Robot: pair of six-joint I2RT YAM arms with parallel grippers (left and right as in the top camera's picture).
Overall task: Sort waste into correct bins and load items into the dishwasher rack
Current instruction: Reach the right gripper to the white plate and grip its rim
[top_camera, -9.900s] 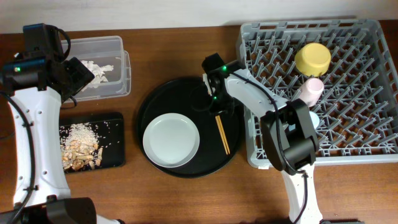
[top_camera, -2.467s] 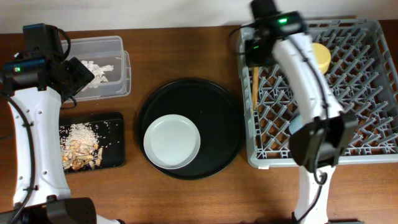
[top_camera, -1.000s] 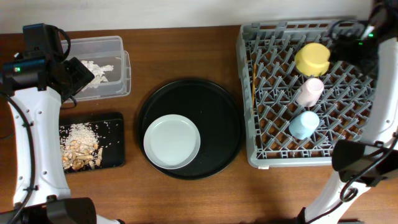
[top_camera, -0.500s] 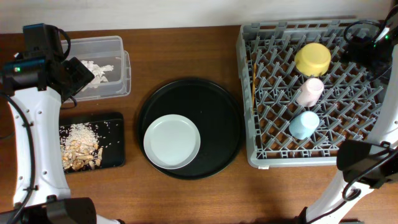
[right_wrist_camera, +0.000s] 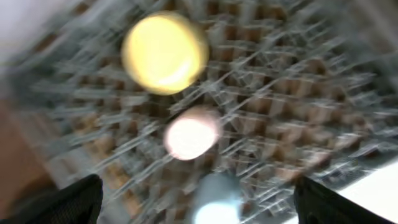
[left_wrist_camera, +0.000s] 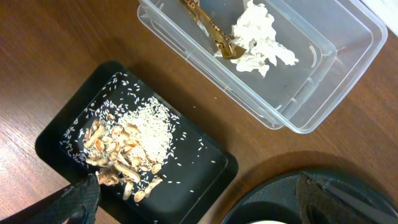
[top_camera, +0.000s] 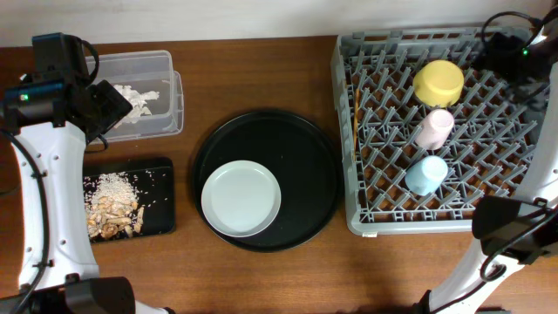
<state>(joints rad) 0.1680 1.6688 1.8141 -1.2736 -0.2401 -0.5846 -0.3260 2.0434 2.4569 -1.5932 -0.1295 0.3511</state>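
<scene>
The big square grey plastic rack (top_camera: pixel 342 131) sits on the right side of the brown wooden desk (top_camera: pixel 261 70). Inside it are a small yellow bowl (top_camera: pixel 438 82), a pink cup (top_camera: pixel 433 128) and a light-blue cup (top_camera: pixel 425 174), one after the other in a row. Thin wooden chopsticks (top_camera: pixel 355 98) lie by the rack's left wall, hard to make out among the prongs. The right hand (top_camera: pixel 510 61) hangs over the far right corner of the rack. Its fingers are spread wide and nothing is between them. Its own camera picture is blurry, but the bowl and both cups show below it. In the middle of the desk is a large round black tray (top_camera: pixel 296 139), and a pale grey round plate (top_camera: pixel 241 198) lies on its near left part. On the left, a clear plastic rectangular tub (top_camera: pixel 170 70) holds crumpled white paper (left_wrist_camera: pixel 260 40) and a brown-gold wrapper scrap (left_wrist_camera: pixel 214 34), touching each other. Just beside the tub is a shallow black rectangular tray (top_camera: pixel 161 196) with loose white rice (left_wrist_camera: pixel 149 127) and brown food pieces (left_wrist_camera: pixel 115 158) in a heap. The left hand (top_camera: pixel 106 106) hovers over the left end of the tub — it is wide open too and holds nothing.
</scene>
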